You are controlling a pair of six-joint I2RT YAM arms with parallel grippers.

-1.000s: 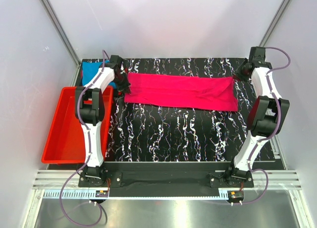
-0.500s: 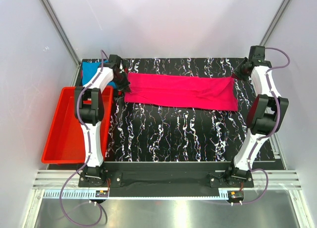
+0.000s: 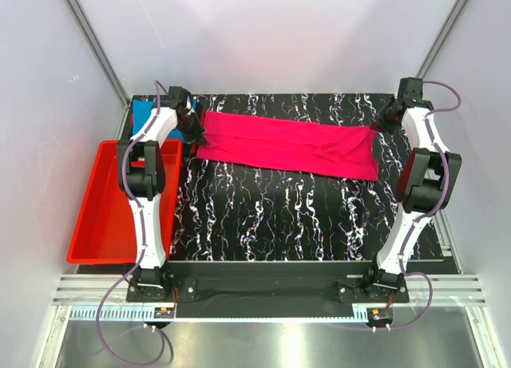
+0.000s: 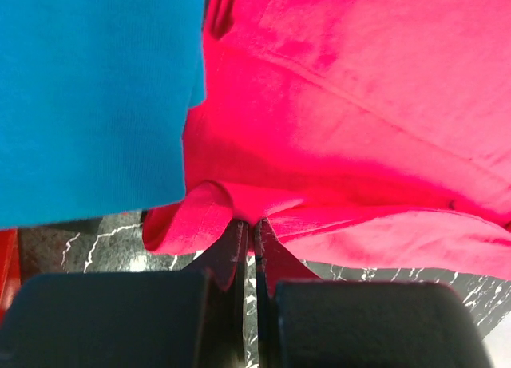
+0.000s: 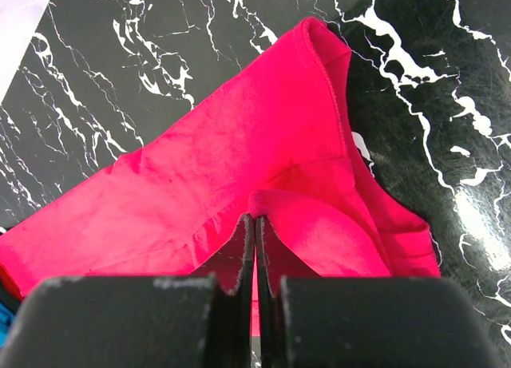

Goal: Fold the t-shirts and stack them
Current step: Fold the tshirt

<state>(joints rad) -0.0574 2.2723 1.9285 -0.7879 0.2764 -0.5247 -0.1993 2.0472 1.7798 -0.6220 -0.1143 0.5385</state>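
Clamped the magenta-pink t-shirt by both ends, left fingers and right fingers each closed on a thin fold. Stretched it across the far tabletop, left end against the turquoise t-shirt. Could slip from such shallow pinches, or drag the turquoise one askew. Compared with a second before, carried slightly farther back and left.

Plain brights over dark marbling.
The magenta-pink t-shirt is unpatterned, the turquoise t-shirt equally plain; the table is black with white veins, the tray solid red, my own fingers matte black.
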